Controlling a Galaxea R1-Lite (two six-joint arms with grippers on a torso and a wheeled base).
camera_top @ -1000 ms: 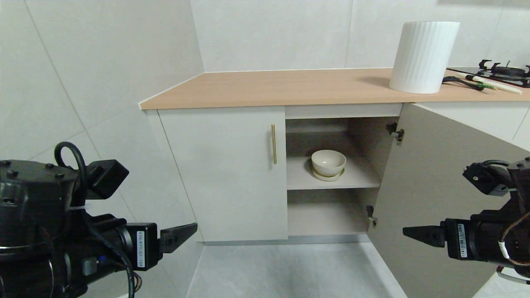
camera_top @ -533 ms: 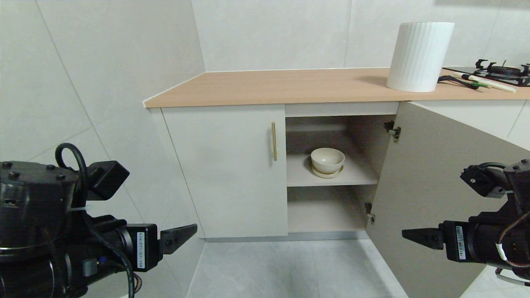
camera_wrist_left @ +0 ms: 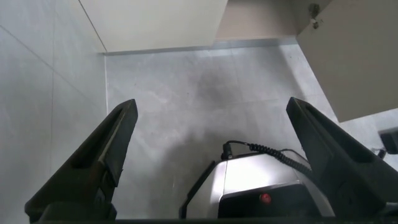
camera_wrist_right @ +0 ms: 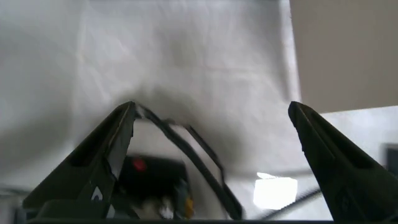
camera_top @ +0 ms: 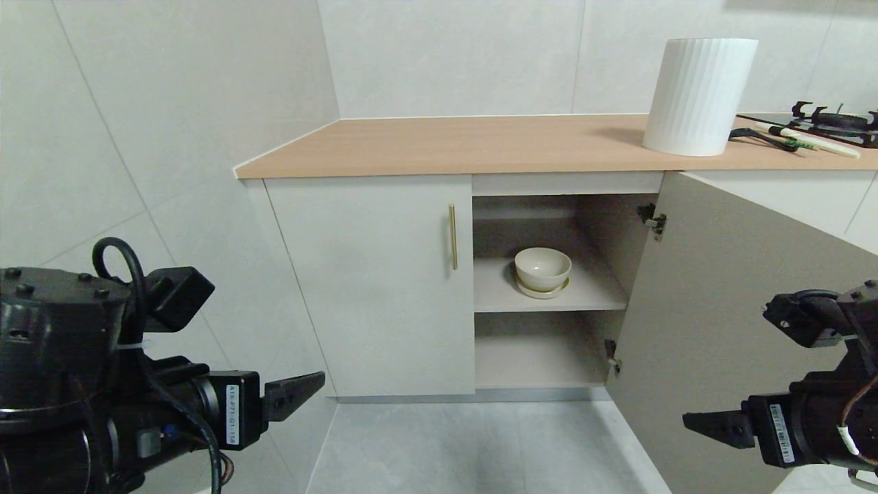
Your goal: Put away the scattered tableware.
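The bowl [camera_top: 542, 267] stands upright, mouth up, on a saucer [camera_top: 542, 292] on the upper shelf [camera_top: 597, 296] of the cabinet [camera_top: 370, 288], whose right door is open. It is at about 3 o'clock from the middle of the head view. Being round, it has no long axis. The left gripper [camera_wrist_left: 211, 112], at 8 o'clock, and the right gripper [camera_wrist_right: 211, 112], at 4 o'clock, have their fingers wide apart and hold nothing. The left gripper carries a white label [camera_top: 234, 414] with print too small to read.
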